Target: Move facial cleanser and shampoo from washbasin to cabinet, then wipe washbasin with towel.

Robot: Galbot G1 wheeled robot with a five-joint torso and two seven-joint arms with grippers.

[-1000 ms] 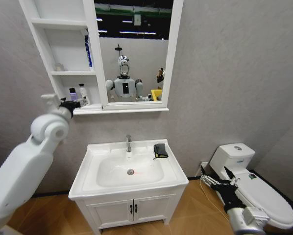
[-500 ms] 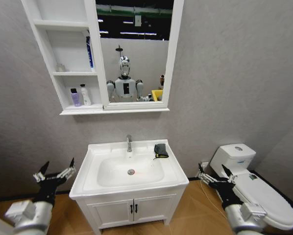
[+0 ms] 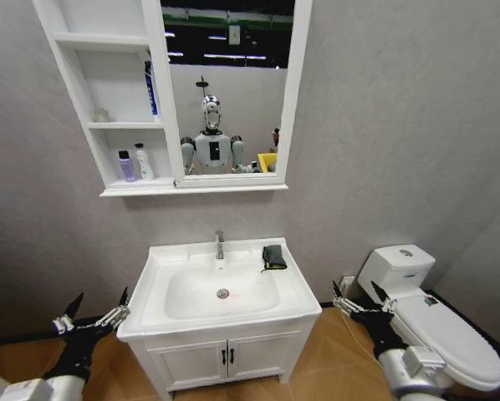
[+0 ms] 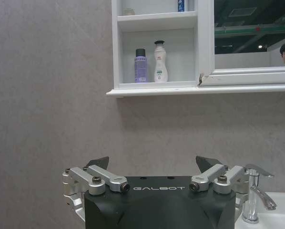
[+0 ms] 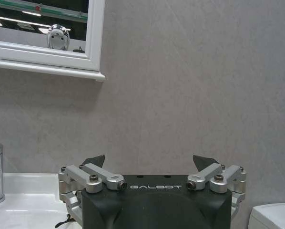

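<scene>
The cabinet hangs on the wall beside the mirror. On its lowest shelf stand a purple bottle and a white bottle; which is the facial cleanser and which the shampoo I cannot tell. The towel, dark and folded, lies on the washbasin rim to the right of the chrome tap. My left gripper hangs open and empty, low beside the basin's left edge. My right gripper is open and empty, low off the basin's right corner.
A white toilet stands close behind the right gripper. A two-door vanity sits under the basin. A blue item stands on the cabinet's middle shelf. Bare grey wall lies on both sides.
The left arm came down from the cabinet's lowest shelf to beside the basin's left edge, empty. The right gripper crept slightly left.
</scene>
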